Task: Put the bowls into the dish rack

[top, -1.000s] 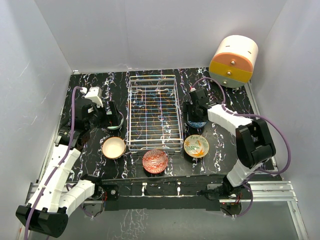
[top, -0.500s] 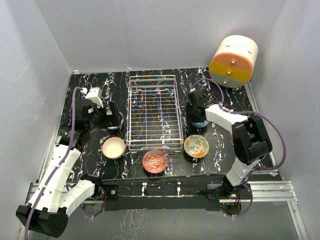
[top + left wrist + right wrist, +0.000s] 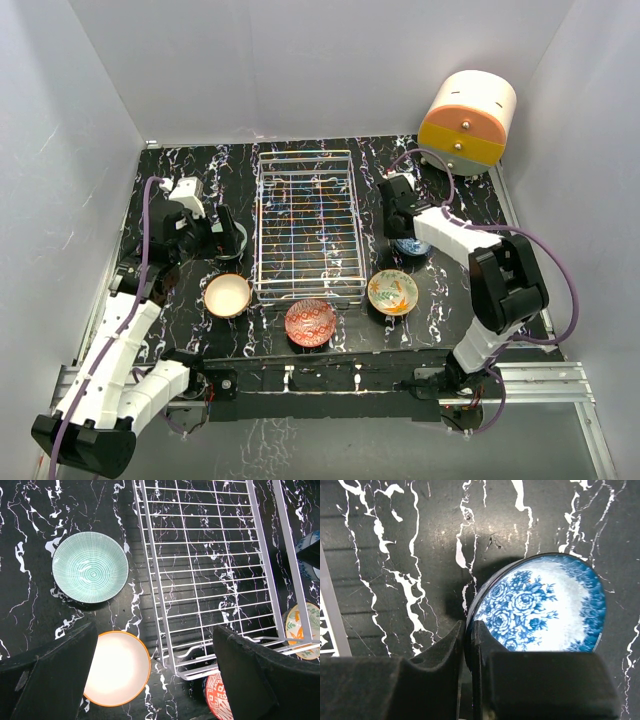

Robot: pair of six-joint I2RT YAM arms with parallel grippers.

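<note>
Plainly, the coming move turns on one relation: the dish rack [image 3: 307, 225] lies at 9 o'clock from the right claw [image 3: 468, 632], just beside it in the top view. The rack's long axis runs from 12 to 6 o'clock. That claw is clenched on the rim of the blue-white bowl [image 3: 540, 610], with one finger inside the lip and one outside. In the top view the bowl lies at about 5 o'clock from the claw. A dark shadow beside the bowl suggests it is tipped or partly raised off the table [image 3: 190, 175], though how far cannot be told. The next move is probably a short carry toward 9 o'clock, over the rack's low side wall.

The left claw [image 3: 225, 238] hangs released, jaws wide, on the rack's far side. It is above the mint bowl [image 3: 90, 567] and the cream bowl [image 3: 117, 667], and its arm is the nearer one for those two. The red patterned bowl [image 3: 310, 322] and the yellow-green leafy bowl [image 3: 392, 291] rest near the rack's 6 o'clock end.

The bowls are round, glossy glazed ceramic and are likely to slip in a thin rim pinch. The rack is an open grid of thin silvery-white wire and holds no bowl yet. The table is black with white marble veining.
</note>
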